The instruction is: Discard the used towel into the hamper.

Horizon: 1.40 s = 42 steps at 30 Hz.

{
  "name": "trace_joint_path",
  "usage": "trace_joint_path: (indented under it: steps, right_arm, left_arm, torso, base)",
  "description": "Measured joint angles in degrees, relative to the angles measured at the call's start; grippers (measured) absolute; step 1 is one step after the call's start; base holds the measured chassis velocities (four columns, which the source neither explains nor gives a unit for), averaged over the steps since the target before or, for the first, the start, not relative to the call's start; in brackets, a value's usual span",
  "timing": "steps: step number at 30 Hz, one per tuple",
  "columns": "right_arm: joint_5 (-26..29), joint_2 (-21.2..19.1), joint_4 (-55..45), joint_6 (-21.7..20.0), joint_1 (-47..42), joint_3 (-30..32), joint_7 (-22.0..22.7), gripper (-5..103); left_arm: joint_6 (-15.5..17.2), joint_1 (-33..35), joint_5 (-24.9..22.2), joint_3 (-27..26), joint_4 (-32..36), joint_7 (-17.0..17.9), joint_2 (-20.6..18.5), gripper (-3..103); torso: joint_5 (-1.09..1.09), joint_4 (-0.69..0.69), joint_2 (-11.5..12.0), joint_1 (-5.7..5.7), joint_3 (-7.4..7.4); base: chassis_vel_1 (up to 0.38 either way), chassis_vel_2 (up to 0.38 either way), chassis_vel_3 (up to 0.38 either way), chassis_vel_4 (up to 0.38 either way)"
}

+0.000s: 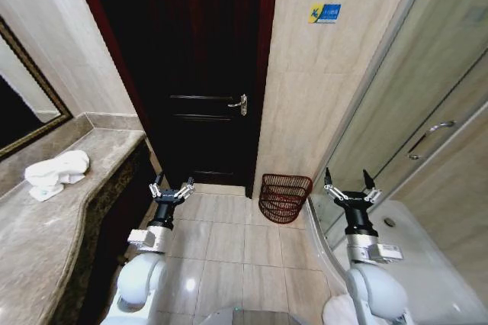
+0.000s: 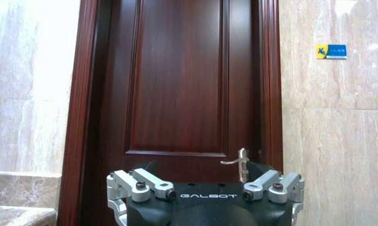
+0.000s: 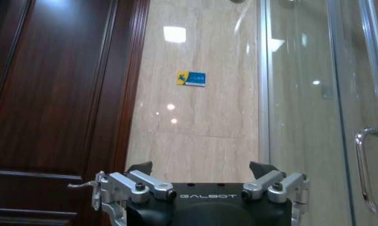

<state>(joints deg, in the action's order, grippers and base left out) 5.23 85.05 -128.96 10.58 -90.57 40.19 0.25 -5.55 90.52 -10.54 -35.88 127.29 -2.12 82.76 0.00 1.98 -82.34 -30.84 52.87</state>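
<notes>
A crumpled white towel (image 1: 56, 172) lies on the marble counter (image 1: 46, 241) at the left. The hamper (image 1: 284, 197), a dark reddish-brown wire basket, stands on the floor against the wall right of the door. My left gripper (image 1: 171, 190) is open, raised in front of me beside the counter's end, well right of the towel. My right gripper (image 1: 349, 191) is open too, held up just right of the hamper by the shower glass. In the wrist views the left gripper (image 2: 204, 179) faces the door and the right gripper (image 3: 201, 173) faces the tiled wall; both hold nothing.
A dark wooden door (image 1: 198, 73) with a metal handle (image 1: 239, 104) is shut straight ahead. A glass shower enclosure (image 1: 427, 134) with a bar handle (image 3: 365, 169) lines the right. A framed mirror (image 1: 23, 111) hangs over the counter. Beige floor tiles (image 1: 229, 241) stretch between the arms.
</notes>
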Motion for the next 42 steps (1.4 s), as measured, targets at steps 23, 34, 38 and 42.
trace_joint_path:
  steps: [23,34,38,42]
  right_arm:
    - [0.0,0.0,0.0,0.0,0.0,0.0,0.0,100]
    - [0.0,0.0,0.0,0.0,-0.01,0.0,0.0,100]
    - [0.0,0.0,0.0,0.0,0.0,0.0,0.0,100]
    - [0.0,0.0,0.0,0.0,0.0,0.0,0.0,100]
  left_arm:
    - [0.0,0.0,0.0,0.0,0.0,0.0,0.0,97]
    - [0.0,0.0,0.0,0.0,0.0,0.0,0.0,97]
    - [0.0,0.0,0.0,0.0,0.0,0.0,-0.01,97]
    - [0.0,0.0,0.0,0.0,0.0,0.0,-0.01,97]
  torso:
    - [0.0,0.0,0.0,0.0,0.0]
    - [0.0,0.0,-0.01,0.02,-0.01]
    - [0.0,0.0,-0.01,0.01,0.0]
    - [0.0,0.0,0.0,0.0,0.0]
  base:
    - [0.0,0.0,0.0,0.0]
    - [-0.025,0.018,0.022,-0.028]
    - [-0.136,0.118,0.132,-0.126]
    - [-0.175,0.2,0.191,-0.178]
